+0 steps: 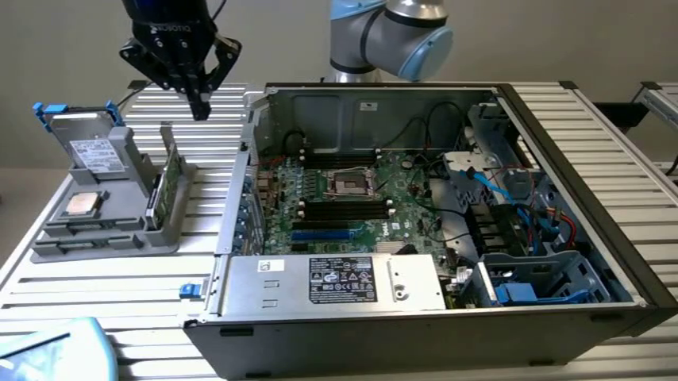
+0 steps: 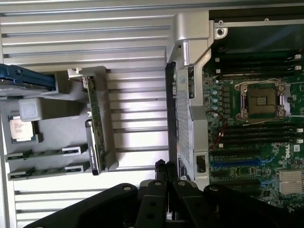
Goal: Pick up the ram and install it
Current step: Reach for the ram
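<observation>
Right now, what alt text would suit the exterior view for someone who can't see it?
A shut gripper hangs above and to the right of the ram, which stands on edge in a grey holder, beside an open computer case showing its motherboard.

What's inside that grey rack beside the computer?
A square silver processor chip, a metal drive with a blue handle, and the ram standing on edge. The ram's lower edge is hidden in its slot.
</observation>
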Motion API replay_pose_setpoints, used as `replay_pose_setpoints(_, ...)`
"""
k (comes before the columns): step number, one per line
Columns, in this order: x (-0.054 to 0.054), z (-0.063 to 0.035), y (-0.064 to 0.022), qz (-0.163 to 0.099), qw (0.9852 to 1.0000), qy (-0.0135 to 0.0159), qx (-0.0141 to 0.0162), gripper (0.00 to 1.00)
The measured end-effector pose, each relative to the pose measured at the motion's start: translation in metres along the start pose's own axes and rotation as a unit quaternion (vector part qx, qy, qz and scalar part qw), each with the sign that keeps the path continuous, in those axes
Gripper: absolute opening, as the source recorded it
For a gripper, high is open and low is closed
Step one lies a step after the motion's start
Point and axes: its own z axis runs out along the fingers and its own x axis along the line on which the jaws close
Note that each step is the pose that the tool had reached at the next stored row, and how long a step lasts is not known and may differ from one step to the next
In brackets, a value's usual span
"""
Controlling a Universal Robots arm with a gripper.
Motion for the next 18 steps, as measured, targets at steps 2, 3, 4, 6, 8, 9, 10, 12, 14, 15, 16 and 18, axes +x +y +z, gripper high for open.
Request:
replay_pose_setpoints(2, 0.003, 0.0006, -0.0003, -0.001, 1.0000, 0.0018, 0.0026, 0.10)
replay_pose_setpoints(3, 0.005, 0.0010, -0.0004, -0.002, 1.0000, 0.0025, 0.0036, 0.10)
replay_pose_setpoints(4, 0.006, 0.0014, -0.0005, -0.002, 1.0000, 0.0032, 0.0045, 0.10)
replay_pose_setpoints(6, 0.010, 0.0023, -0.0009, -0.003, 1.0000, 0.0047, 0.0060, 0.10)
replay_pose_setpoints(8, 0.014, 0.0032, -0.0013, -0.004, 0.9999, 0.0059, 0.0072, 0.10)
replay_pose_setpoints(9, 0.016, 0.0038, -0.0015, -0.004, 0.9999, 0.0064, 0.0076, 0.10)
replay_pose_setpoints(10, 0.018, 0.0043, -0.0017, -0.005, 0.9999, 0.0068, 0.0080, 0.10)
replay_pose_setpoints(12, 0.022, 0.0051, -0.0023, -0.005, 0.9999, 0.0075, 0.0085, 0.10)
replay_pose_setpoints(14, 0.026, 0.0059, -0.0029, -0.006, 0.9999, 0.0079, 0.0088, 0.10)
replay_pose_setpoints(15, 0.028, 0.0062, -0.0032, -0.007, 0.9999, 0.0080, 0.0090, 0.10)
replay_pose_setpoints(16, 0.030, 0.0066, -0.0035, -0.007, 0.9999, 0.0082, 0.0091, 0.10)
replay_pose_setpoints(18, 0.033, 0.0072, -0.0042, -0.009, 0.9999, 0.0086, 0.0094, 0.10)
